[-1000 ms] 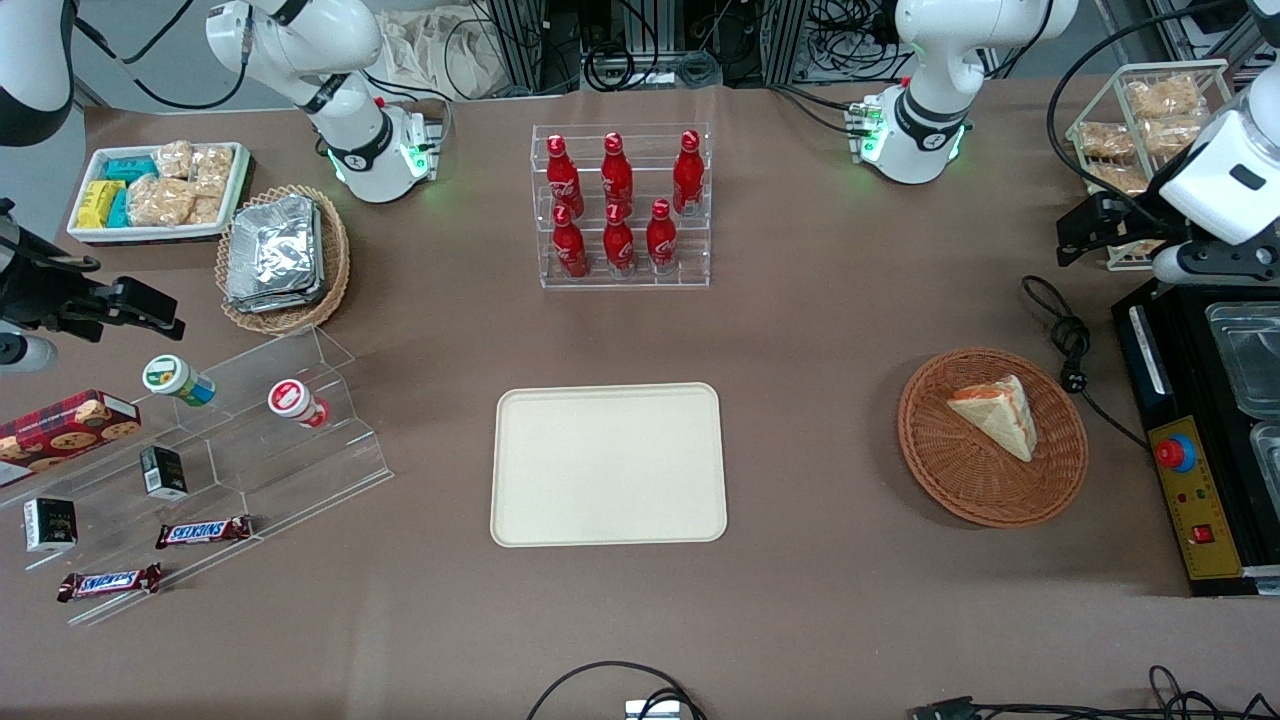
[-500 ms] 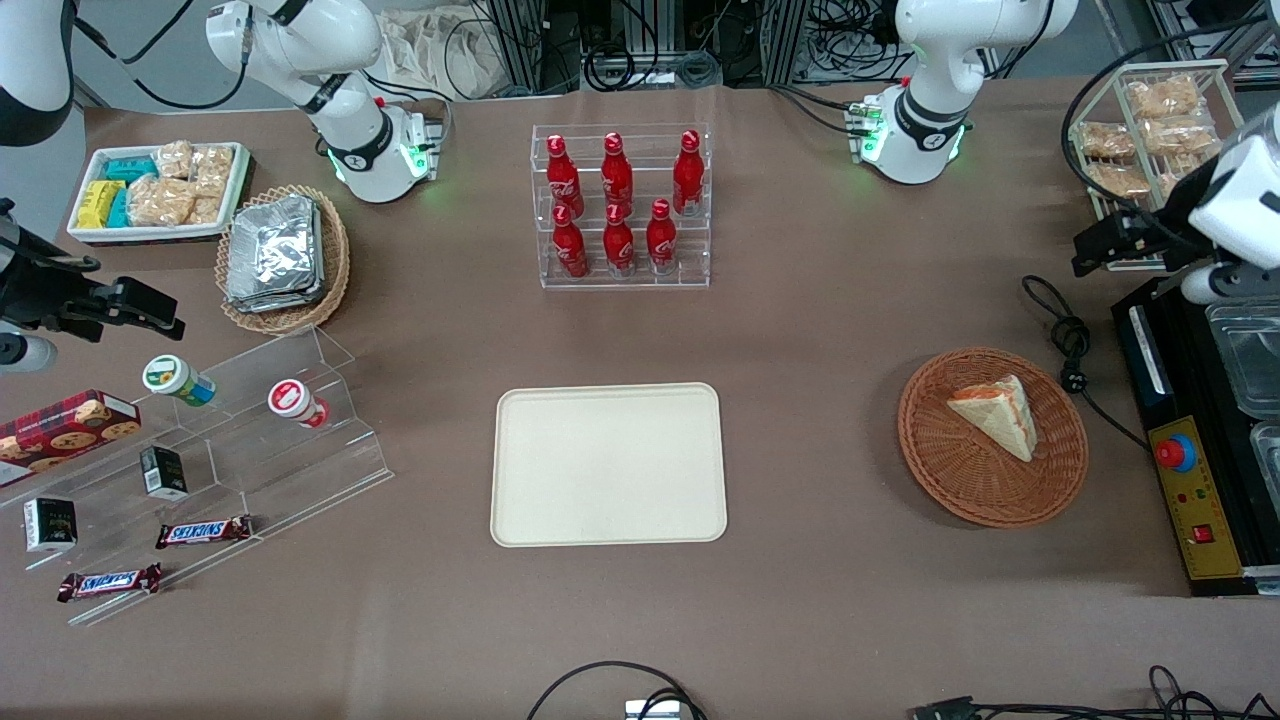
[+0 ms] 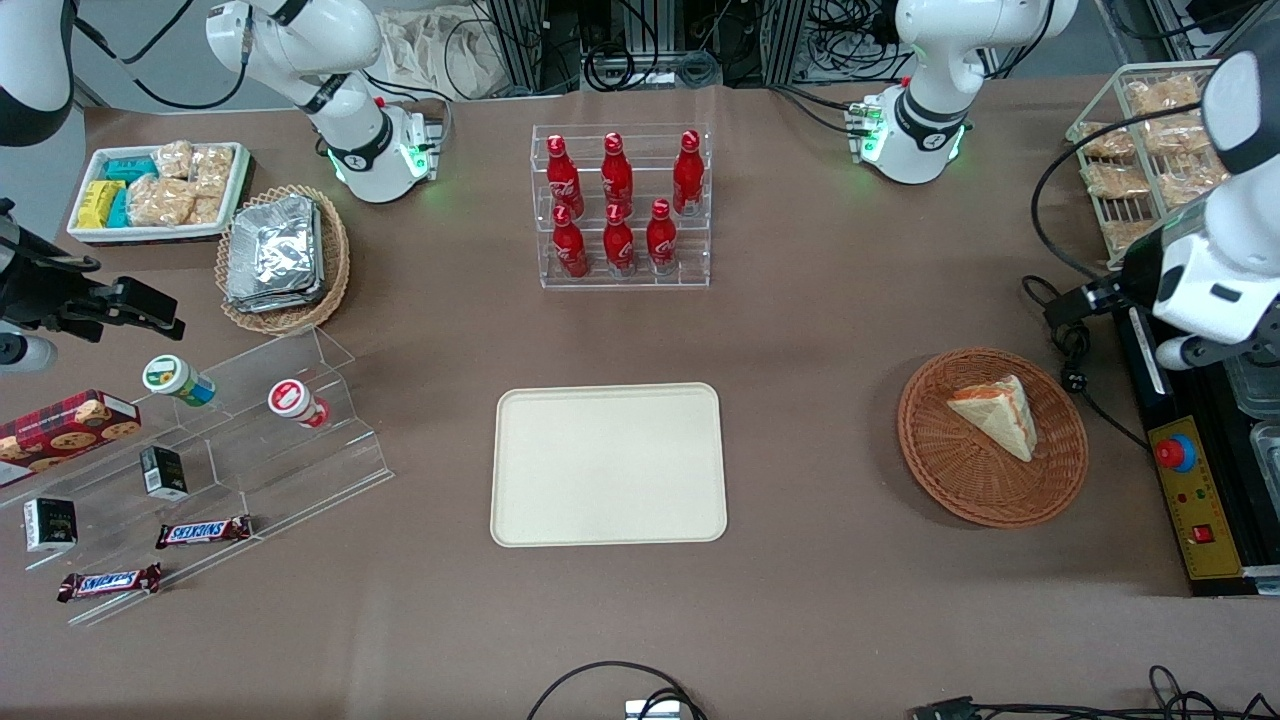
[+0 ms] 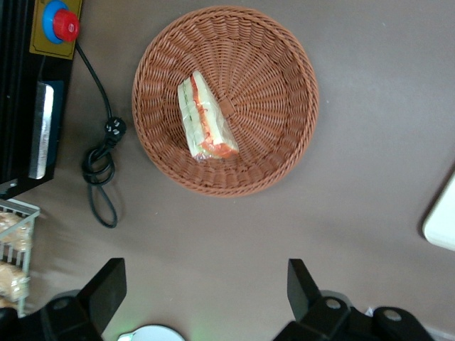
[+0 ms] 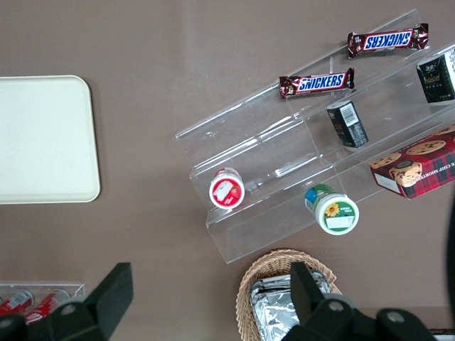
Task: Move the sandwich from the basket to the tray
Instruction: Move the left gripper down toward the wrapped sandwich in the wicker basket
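The sandwich [image 3: 995, 415] [image 4: 205, 121], a pale wedge with red-orange and green filling, lies in the reddish-brown wicker basket [image 3: 940, 480] [image 4: 284, 85] toward the working arm's end of the table. The cream tray [image 3: 608, 465] [image 4: 444, 220] [image 5: 43, 138] sits bare at the table's middle. My left gripper [image 3: 1062, 308] [image 4: 206, 284] hangs open with nothing between its fingers. It is above the table, a little farther from the front camera than the basket and apart from it.
A black cable and plug [image 3: 1070, 350] [image 4: 99, 156] lie beside the basket, under the gripper. A black machine with a red button [image 3: 1175, 452] and a wire rack of snack packets [image 3: 1140, 150] stand near the arm. A rack of red bottles [image 3: 620, 205] stands farther back than the tray.
The left arm has swung from beside the wire rack toward the front camera and the basket. The sandwich, basket and tray have not moved.
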### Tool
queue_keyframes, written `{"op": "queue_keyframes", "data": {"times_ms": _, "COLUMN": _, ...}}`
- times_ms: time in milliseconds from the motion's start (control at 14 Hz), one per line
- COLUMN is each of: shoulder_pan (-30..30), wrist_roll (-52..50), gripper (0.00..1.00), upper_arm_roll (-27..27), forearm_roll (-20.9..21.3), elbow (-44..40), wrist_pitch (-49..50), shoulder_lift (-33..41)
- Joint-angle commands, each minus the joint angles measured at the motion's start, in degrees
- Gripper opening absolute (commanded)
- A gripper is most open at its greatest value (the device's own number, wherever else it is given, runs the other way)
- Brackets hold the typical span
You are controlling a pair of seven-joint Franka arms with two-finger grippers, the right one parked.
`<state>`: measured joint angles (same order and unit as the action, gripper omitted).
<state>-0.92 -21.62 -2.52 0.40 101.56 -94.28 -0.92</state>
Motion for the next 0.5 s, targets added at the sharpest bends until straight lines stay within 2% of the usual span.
{"op": "queue_keyframes", "data": {"times_ms": 0, "shoulder_pan": -0.13, "wrist_roll": -2.72, "gripper": 1.00, "upper_arm_roll": 1.10, "forearm_roll": 0.57, "elbow": 8.89, "wrist_pitch": -7.82, "shoulder_lift": 3.99}}
{"op": "queue_keyframes", "data": {"times_ms": 429, "shoulder_pan": -1.89, "wrist_roll": -7.03, "gripper": 1.00, "upper_arm_roll": 1.46, "forearm_roll": 1.01, "elbow": 18.92, "wrist_pitch": -20.75, "shoulder_lift": 4.26}}
